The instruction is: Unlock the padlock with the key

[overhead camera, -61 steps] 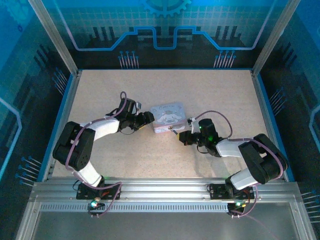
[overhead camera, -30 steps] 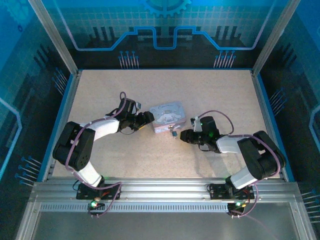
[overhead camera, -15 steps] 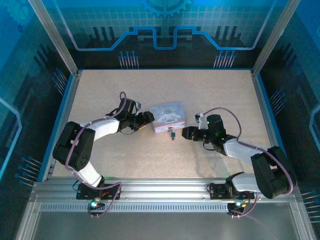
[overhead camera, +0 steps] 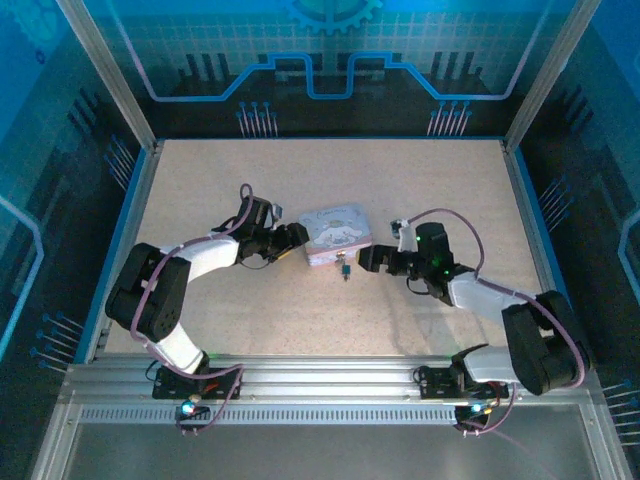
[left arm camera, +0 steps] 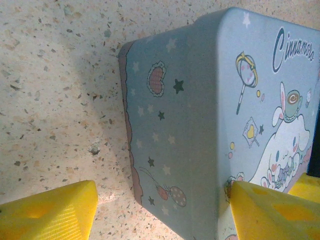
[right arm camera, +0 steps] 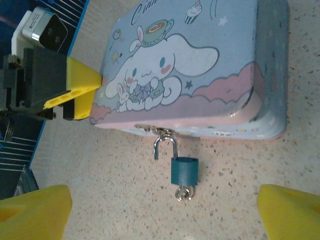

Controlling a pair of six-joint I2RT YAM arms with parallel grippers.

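The small teal padlock (right arm camera: 184,170) lies on the table against the front of the pale blue cartoon tin box (right arm camera: 200,60). Its silvery shackle (right arm camera: 165,144) is hooked through the box's hasp, and one leg stands free of the body. The key (right arm camera: 184,192) sticks out of the padlock's underside. My right gripper (right arm camera: 162,215) is open wide just short of the padlock (overhead camera: 343,266), touching nothing. My left gripper (left arm camera: 160,212) straddles the box's (left arm camera: 200,100) left corner, one yellow finger (left arm camera: 270,210) on the lid and the other apart above the table.
The box (overhead camera: 335,232) sits mid-table between both grippers, the left gripper (overhead camera: 295,238) at its left end and the right gripper (overhead camera: 368,260) at its front right. Blue-rimmed walls enclose the speckled tabletop (overhead camera: 300,180).
My right gripper has opened and let go of the key, which stays in the padlock. The right forearm has swung out to the right. The left arm has not moved.
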